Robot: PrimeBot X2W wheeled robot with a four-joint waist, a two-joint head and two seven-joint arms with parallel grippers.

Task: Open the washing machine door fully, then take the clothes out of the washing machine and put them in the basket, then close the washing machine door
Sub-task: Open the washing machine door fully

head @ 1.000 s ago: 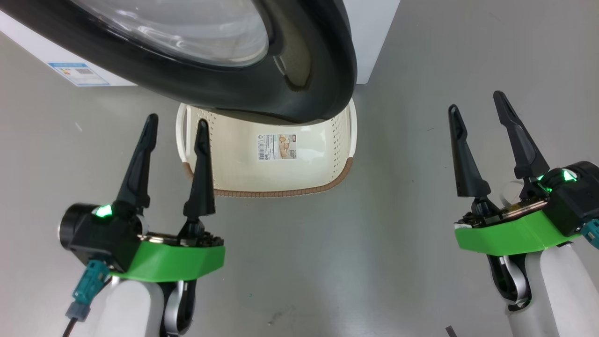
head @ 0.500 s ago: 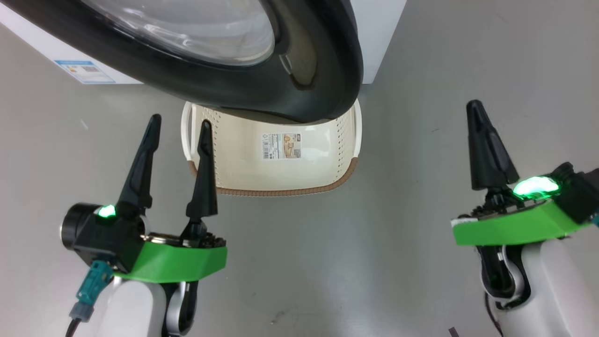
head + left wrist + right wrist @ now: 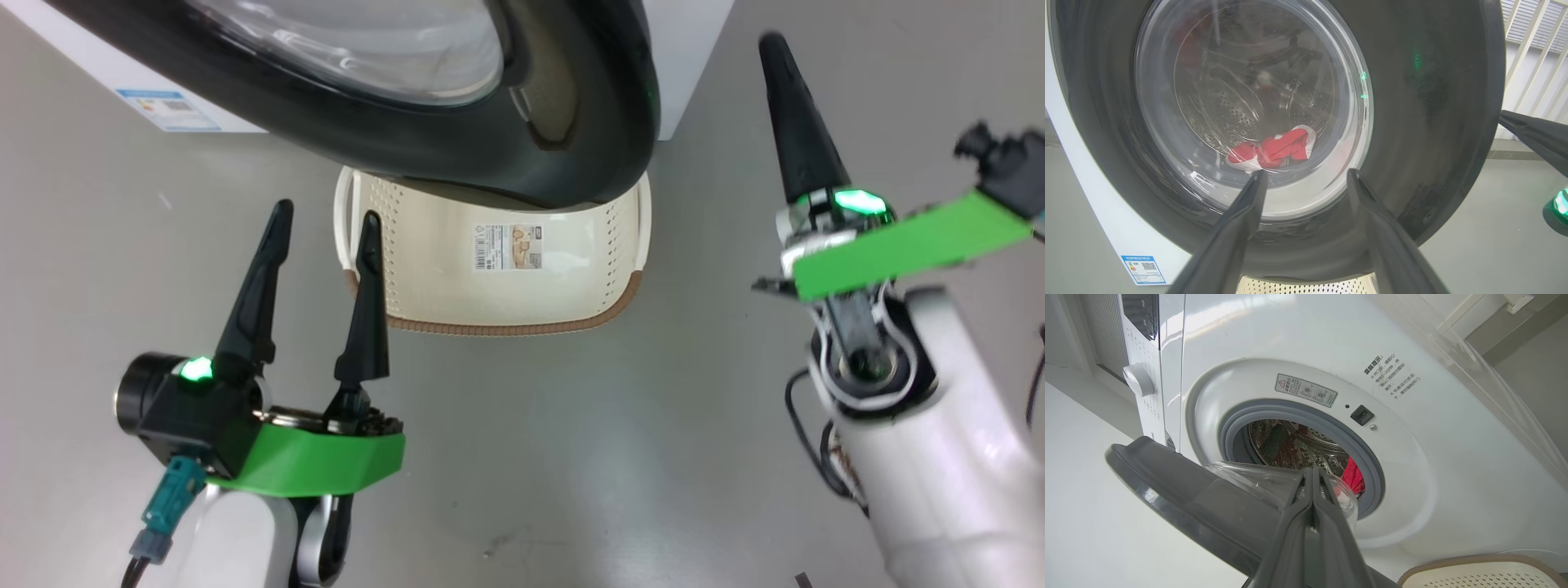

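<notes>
The washing machine door [image 3: 490,155], a glossy black rim round a bulging glass window, stands partly open above the cream basket [image 3: 490,327]. My left gripper [image 3: 326,211] is open and empty, low in front of the door [image 3: 1433,122] and left of the basket. Red clothes [image 3: 1278,149] show through the glass. My right gripper [image 3: 774,45] is shut on nothing, raised right of the door's edge. In the right wrist view its closed fingers [image 3: 1312,470] point at the door's glass bowl [image 3: 1249,477] and the washing machine [image 3: 1453,457], where clothes [image 3: 1353,475] lie in the drum.
Bare grey floor [image 3: 571,457] lies around the basket and between my arms. A white knob [image 3: 1139,379] and control panel sit on the machine's front. A blue label [image 3: 167,110] marks its lower corner. White railings [image 3: 1527,49] stand beyond the door.
My right gripper has shut its fingers, rolled its wrist and risen forward beside the door's edge. The head camera has shifted slightly. My left gripper has stayed put and open.
</notes>
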